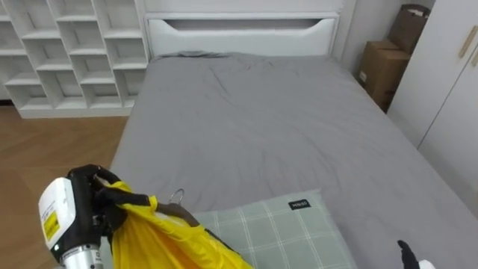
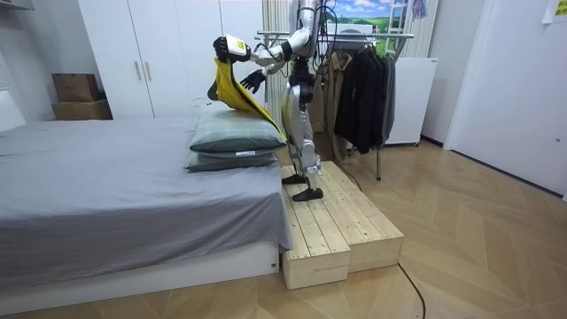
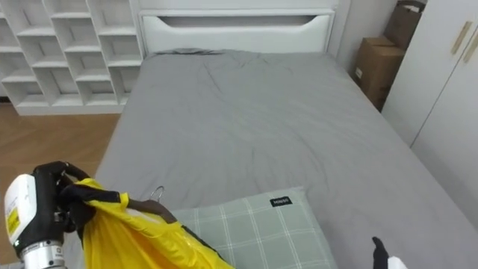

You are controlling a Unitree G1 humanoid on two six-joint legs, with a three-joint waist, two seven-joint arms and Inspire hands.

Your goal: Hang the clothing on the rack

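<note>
Yellow garment (image 1: 160, 239): bunched and lifted above the near left corner of the pillow (image 1: 284, 228); in the room view it hangs down from the raised hand towards that pillow.
Hanger: a thin metal hook (image 1: 177, 196) sticks up out of the yellow cloth, just left of the pillow's far edge; part of its dark brown shoulder shows beside the hook.
Left hand (image 1: 101, 196): dark fingers curled tight into the top of the garment, up and to the left of the pillow.
Right hand (image 1: 405, 249): low, off the pillow's right side, holding nothing; in the room view its fingers look straight and spread.
Pillow: green checked, lying on a second, darker one at the near end of the bed (image 1: 261, 119).
Bed: grey cover, stretching away beyond the pillow to a white board.
Robot: upright on a wooden platform (image 2: 337, 221) just behind the pillow, facing the bed.
Clothes rack (image 2: 354, 35): behind the robot, on the far side from the pillow, with dark clothes (image 2: 363, 89) hanging on it.
Shelf unit (image 1: 67, 52): white, open cubes, far beyond the pillow on the left.
Cardboard boxes (image 1: 385, 67): far beyond the pillow on the right, next to a white wardrobe (image 1: 455, 82).
</note>
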